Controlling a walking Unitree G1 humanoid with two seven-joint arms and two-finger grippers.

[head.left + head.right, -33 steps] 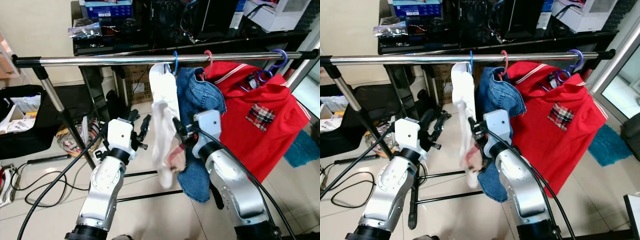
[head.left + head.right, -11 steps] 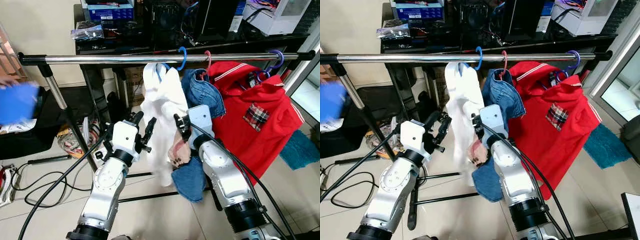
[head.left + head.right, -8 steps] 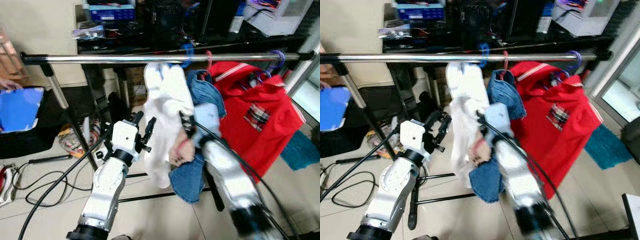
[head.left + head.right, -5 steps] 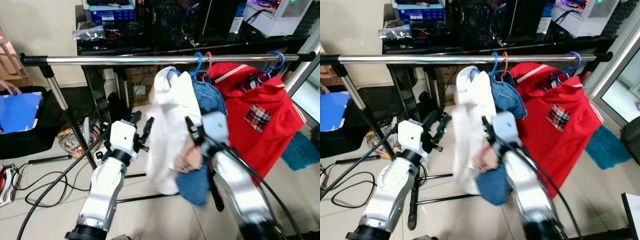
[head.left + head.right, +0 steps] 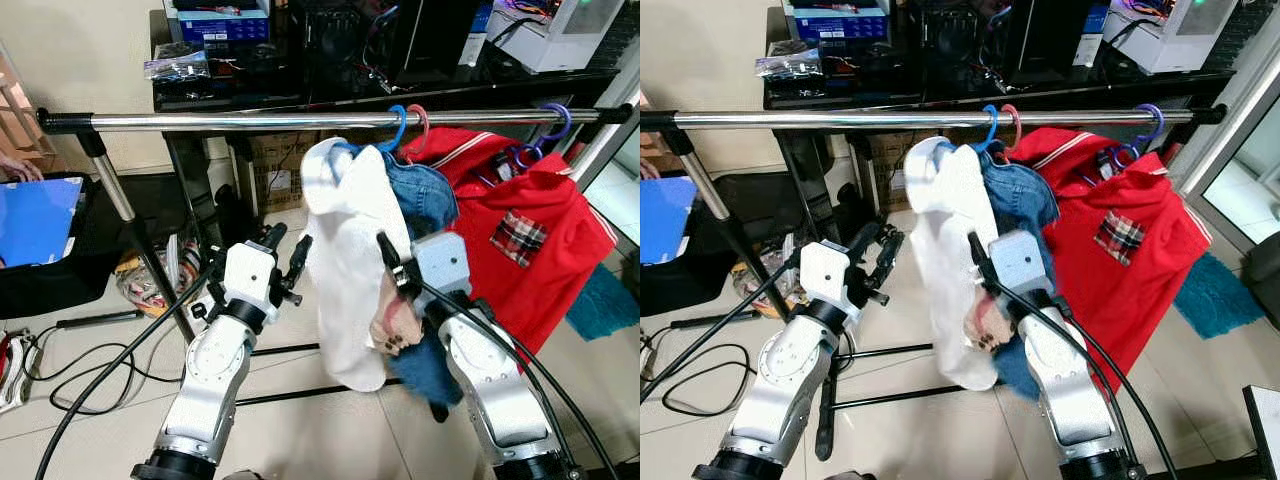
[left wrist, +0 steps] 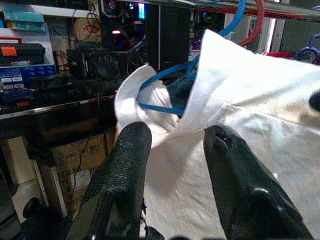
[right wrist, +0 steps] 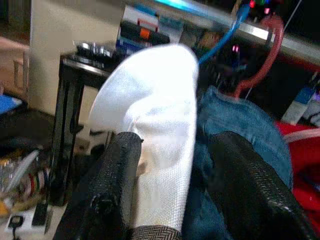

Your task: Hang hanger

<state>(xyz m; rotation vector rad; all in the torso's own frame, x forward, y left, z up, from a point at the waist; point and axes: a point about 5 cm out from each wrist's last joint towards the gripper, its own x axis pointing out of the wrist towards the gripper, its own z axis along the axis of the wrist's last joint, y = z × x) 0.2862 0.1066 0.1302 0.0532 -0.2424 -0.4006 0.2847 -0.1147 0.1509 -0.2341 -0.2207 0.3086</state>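
Note:
A blue hanger [image 5: 398, 112] hooks over the chrome rail [image 5: 230, 121], touching a pink hanger's hook [image 5: 419, 115]. It carries a white shirt [image 5: 348, 235] that hangs tilted. My right gripper [image 5: 388, 258] is pressed into the shirt's right side. In the right wrist view its fingers [image 7: 122, 165] stand apart, and the gripper [image 7: 176, 140] is open with white cloth and denim between them. The shirt's lower edge hangs just left of that forearm. My left gripper [image 5: 287, 240] is open just left of the shirt, with the collar [image 6: 150, 95] and blue hanger ahead of it.
A denim garment [image 5: 428, 195] and a red shirt [image 5: 520, 235] on a purple hanger [image 5: 556, 118] hang to the right. A black table [image 5: 300, 85] with boxes stands behind the rail. At left are the rack's post [image 5: 110, 190], a blue sheet [image 5: 35, 220], a person's hand [image 5: 15, 168] and floor cables [image 5: 70, 370].
The blue hanger's hook has slid right along the rail to the pink hook. My right arm swung right and carried the white shirt with it. The left arm barely moved.

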